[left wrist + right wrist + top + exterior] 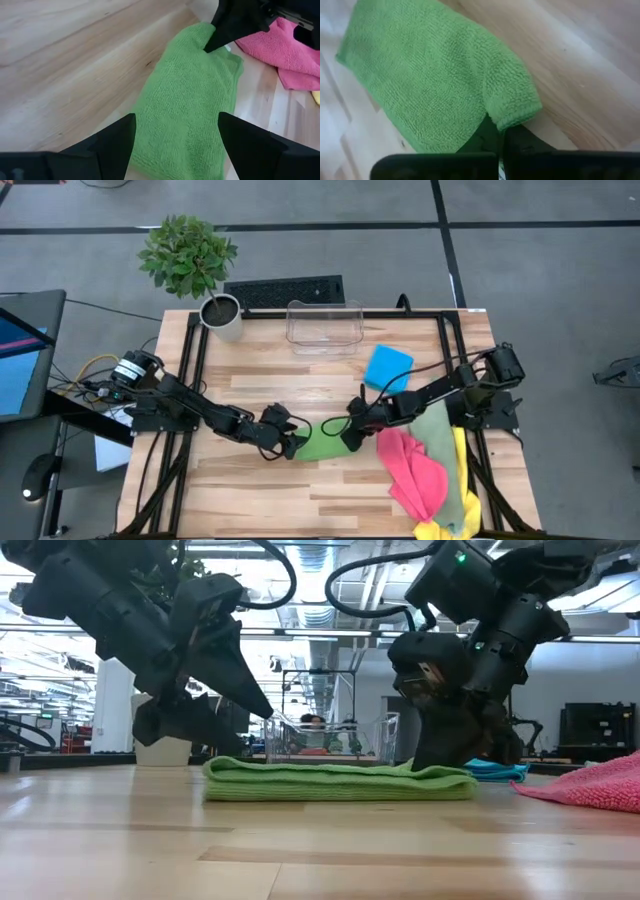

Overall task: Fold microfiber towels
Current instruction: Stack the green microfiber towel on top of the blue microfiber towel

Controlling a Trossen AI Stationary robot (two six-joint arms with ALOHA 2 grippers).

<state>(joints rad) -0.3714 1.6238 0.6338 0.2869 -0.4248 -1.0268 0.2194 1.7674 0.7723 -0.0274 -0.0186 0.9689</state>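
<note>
The right claw is clamped on one end of the folded bright green towel, which lies flat on the worktop between the two claws. At the towel's other end the left claw hovers with fingers wide apart (nothing held). Beyond the right claw lie the pink towel, then the blue towel and the clear bin.

High view straight down; low view table-level; wrist views close; all share green towel.
</note>
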